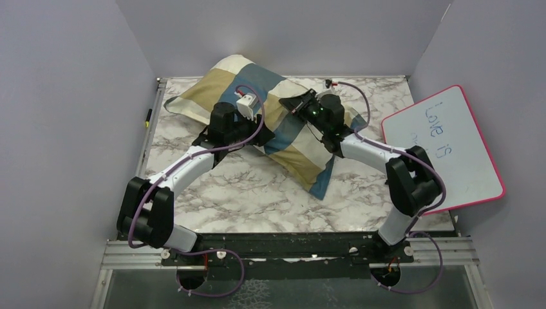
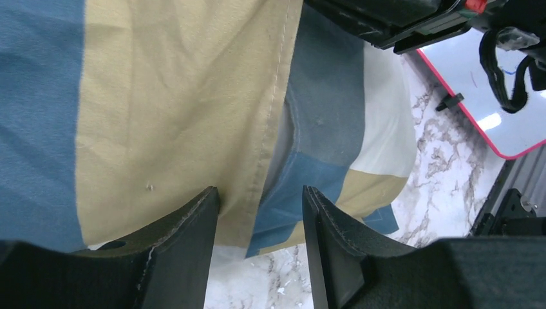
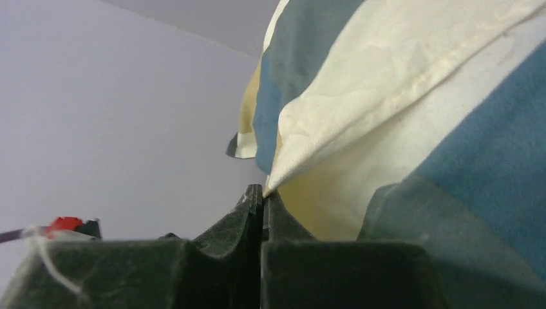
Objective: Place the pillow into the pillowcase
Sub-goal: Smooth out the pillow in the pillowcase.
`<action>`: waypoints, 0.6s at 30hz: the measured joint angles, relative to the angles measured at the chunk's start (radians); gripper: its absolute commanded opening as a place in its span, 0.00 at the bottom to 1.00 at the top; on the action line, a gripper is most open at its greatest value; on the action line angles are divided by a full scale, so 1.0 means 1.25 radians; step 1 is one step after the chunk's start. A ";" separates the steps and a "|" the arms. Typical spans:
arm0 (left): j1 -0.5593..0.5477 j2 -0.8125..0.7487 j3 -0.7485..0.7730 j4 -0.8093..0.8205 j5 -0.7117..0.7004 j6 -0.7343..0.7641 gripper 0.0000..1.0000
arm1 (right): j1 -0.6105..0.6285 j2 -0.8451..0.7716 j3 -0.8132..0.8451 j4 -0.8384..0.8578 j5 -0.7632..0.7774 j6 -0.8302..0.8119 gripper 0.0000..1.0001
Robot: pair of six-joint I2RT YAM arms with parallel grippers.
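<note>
The thin fabric pillowcase (image 1: 293,147) in blue, tan and cream blocks lies swollen and slanted on the grey-veined white marble table (image 1: 244,193). The plain pillow itself is not clearly visible. Judging by the bulk, it sits inside the pillowcase, though how fully cannot be told.

The right gripper (image 3: 263,190) is near the middle of the pillowcase's far side. Its fingers are pressed together, with a hemmed cream fold running into their tips, so it appears to be pinching that fold. The left gripper (image 2: 261,193) hangs over the pillowcase's middle with its fingers apart, straddling a stitched hem and holding nothing.

The main risk appears to be the thin pinch. A hard pull could slip the fold free, or drag the whole bundle instead of sliding the cloth along. If the left fingers close here, they may catch only one layer. The two wrists are near each other above the pillowcase and could collide.

The pink-rimmed flat whiteboard (image 1: 444,148) lies just right of the pillowcase. The grey back wall (image 1: 270,32) stands close behind it. Bare marble, the open room, lies on the pillowcase's near side.
</note>
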 measured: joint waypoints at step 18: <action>0.336 -0.076 0.026 -0.108 -0.174 -0.176 0.63 | 0.034 -0.179 0.012 -0.457 0.213 -0.416 0.56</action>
